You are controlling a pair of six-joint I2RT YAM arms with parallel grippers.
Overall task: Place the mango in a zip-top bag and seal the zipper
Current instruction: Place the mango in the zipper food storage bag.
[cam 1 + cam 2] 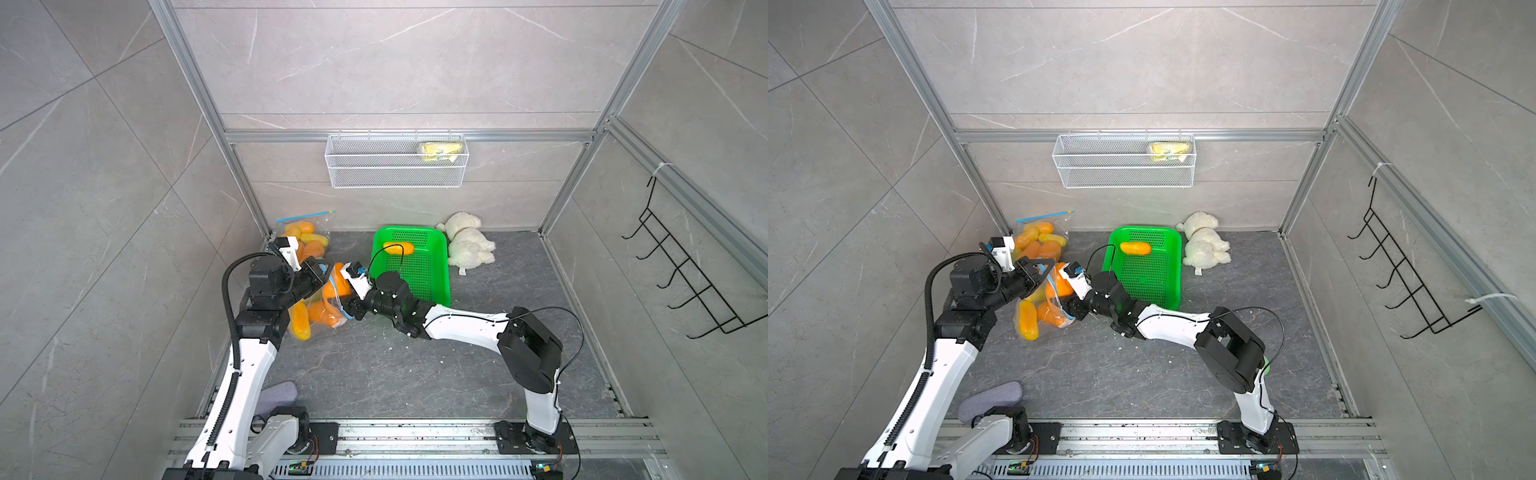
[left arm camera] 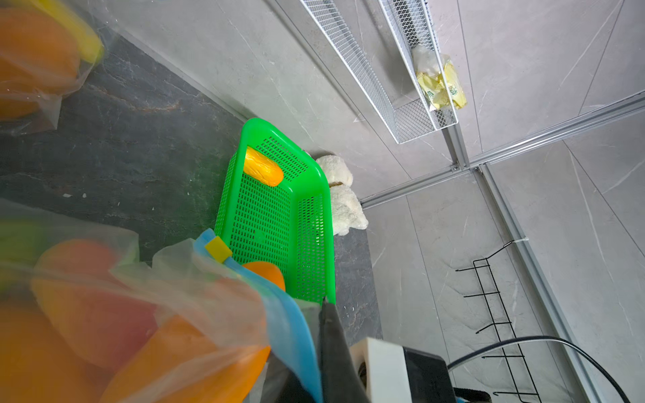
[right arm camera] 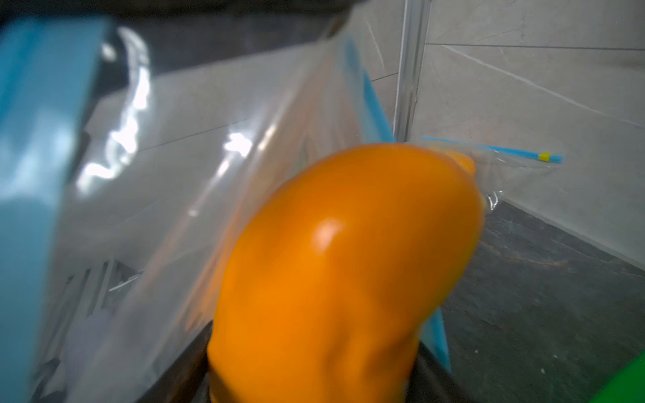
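Mango [image 3: 349,272] pinched in R gripper [image 1: 343,293] jaws, at mouth of zip-top bag [image 1: 316,318], left-centre. L gripper [image 1: 322,270] fingers clamped on bag rim. Step: insertion. Next: push deeper, release, fetch other mango from basket.

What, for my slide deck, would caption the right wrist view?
Orange mango, gripped by the right hand, pokes into the blue-zippered mouth of the clear zip-top bag.

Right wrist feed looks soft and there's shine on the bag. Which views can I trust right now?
Right wrist view: the mango fills the frame and is out of focus, with glare streaks on the zip-top bag film. Left wrist view: the bag up close is blurred, but the green basket is sharp. Both top views: sharp and evenly lit.
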